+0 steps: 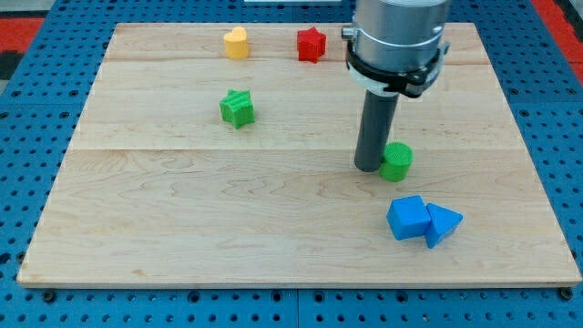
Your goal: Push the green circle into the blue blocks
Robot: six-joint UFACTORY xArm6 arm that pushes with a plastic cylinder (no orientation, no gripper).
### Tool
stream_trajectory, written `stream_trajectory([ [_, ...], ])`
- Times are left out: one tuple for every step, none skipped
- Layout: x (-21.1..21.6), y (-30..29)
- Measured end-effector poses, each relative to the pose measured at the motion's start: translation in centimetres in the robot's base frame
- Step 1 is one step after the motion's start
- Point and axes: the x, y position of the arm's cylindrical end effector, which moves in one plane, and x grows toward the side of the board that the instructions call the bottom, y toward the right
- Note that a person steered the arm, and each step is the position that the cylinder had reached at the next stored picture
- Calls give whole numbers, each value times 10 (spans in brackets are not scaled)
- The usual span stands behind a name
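The green circle [396,161] sits just above the blue blocks [423,220], a small gap between them. Pushed off-centre, it could slide past the blue cube toward the view's right. My tip [368,168] touches the circle's left side; my end effector is a bare rod, holding nothing.

- The arm [398,32] appears as a broad grey metal cylinder, smooth and faintly glossy, cut off by the view's top edge.
- A black ring clamp with a white band beneath it circles the cylinder's lower rim, with small lugs at either side.
- Below hangs a straight dark grey rod, matt and plain, narrower than the cylinder.
- The rod ends in my tip [368,169], blunt and flat.
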Motion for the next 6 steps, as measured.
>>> stream_trajectory([
  [-37, 2],
  [-36, 30],
  [24, 48],
  [0, 14],
  [-19, -66],
  [-21, -160],
])
